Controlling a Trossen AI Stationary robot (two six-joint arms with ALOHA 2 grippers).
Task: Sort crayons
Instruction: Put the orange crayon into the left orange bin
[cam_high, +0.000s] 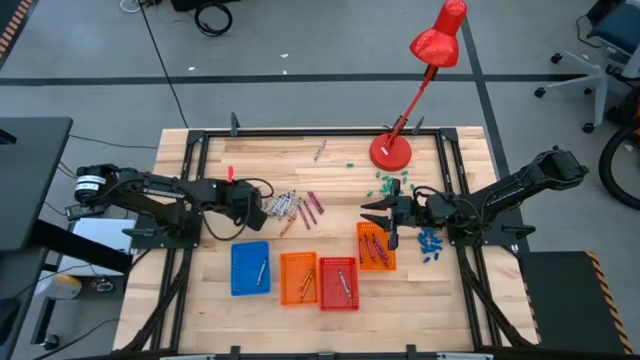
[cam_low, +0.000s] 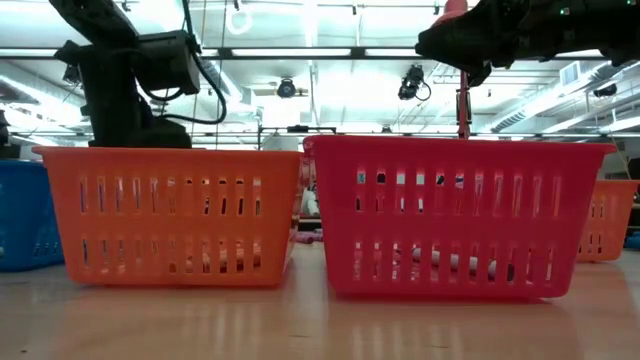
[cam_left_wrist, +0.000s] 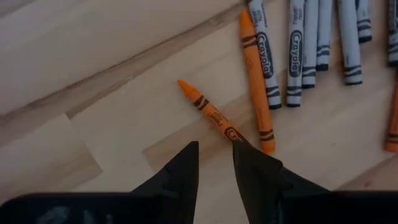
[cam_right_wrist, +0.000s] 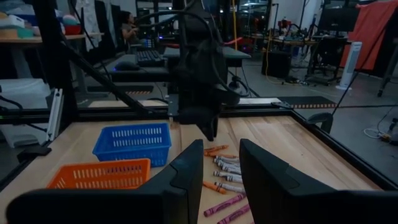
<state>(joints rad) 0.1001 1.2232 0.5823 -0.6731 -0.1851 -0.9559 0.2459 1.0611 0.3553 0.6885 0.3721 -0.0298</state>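
Observation:
Several crayons (cam_high: 292, 207) in grey-white, orange and magenta-purple lie loose on the wooden table, left of centre. My left gripper (cam_high: 264, 207) is low at the left end of this pile, its fingers a little apart. In the left wrist view an orange crayon (cam_left_wrist: 208, 109) lies flat on the table and runs slantwise toward my left gripper (cam_left_wrist: 216, 152). A second orange crayon (cam_left_wrist: 258, 81) and grey-white ones (cam_left_wrist: 295, 50) lie beyond it. My right gripper (cam_high: 380, 215) is open and empty above the right-hand orange tray (cam_high: 389, 262); it also shows in the right wrist view (cam_right_wrist: 221, 165). My left gripper comes at the slanting orange crayon from above. One fingertip (cam_left_wrist: 249, 155) covers the crayon's near end (cam_left_wrist: 234, 133), and I cannot tell whether it touches it. The crayon lies flat on the table.
A blue tray (cam_high: 240, 270), an orange tray (cam_high: 290, 290) and a red tray (cam_high: 328, 296) stand in a row near the front, each with crayons. Blue bits (cam_high: 430, 243) and teal bits (cam_high: 385, 183) lie at the right. A red desk lamp (cam_high: 391, 150) stands at the back. One crayon (cam_high: 320, 150) lies apart.

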